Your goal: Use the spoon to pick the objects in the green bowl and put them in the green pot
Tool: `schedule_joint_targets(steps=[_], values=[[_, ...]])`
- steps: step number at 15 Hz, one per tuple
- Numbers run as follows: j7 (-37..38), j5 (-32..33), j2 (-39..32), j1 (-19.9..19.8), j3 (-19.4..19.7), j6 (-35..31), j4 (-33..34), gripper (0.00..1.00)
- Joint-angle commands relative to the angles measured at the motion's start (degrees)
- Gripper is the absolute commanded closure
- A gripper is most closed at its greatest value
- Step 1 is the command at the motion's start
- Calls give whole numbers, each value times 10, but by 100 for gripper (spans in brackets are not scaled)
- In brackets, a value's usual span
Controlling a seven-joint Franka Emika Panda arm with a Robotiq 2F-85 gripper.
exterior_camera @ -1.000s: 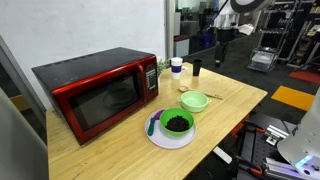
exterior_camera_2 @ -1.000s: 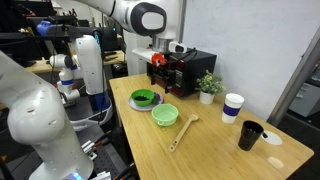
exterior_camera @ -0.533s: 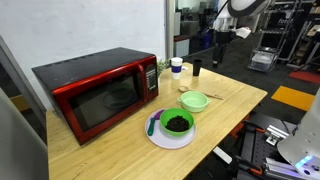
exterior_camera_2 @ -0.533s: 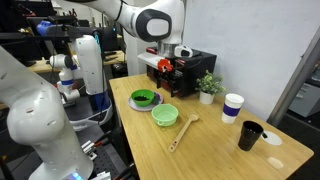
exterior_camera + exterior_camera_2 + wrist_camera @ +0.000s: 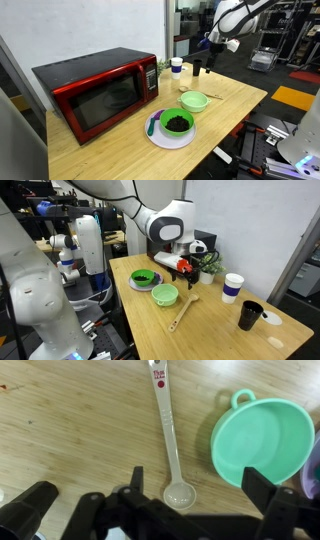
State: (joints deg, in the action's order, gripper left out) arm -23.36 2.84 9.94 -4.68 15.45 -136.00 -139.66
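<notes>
Above the worktop (image 5: 70, 420), the hand (image 5: 187, 268) hangs released, jaws wide, over the pale spoon (image 5: 168, 430) lying just beside the green bowl (image 5: 262, 442).

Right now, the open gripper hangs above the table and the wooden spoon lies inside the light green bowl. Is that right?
Not quite. The wrist view shows the spoon lying on the table beside the bowl, not inside it. The gripper is open above the table, as you say.
</notes>
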Motion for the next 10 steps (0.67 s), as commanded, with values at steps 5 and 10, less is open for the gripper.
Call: schedule_joint_targets(steps=[5, 10], values=[[-40, -40, -70, -14, -10, -183, -56, 0], [-45, -52, -68, -17, -17, -161, -56, 0]])
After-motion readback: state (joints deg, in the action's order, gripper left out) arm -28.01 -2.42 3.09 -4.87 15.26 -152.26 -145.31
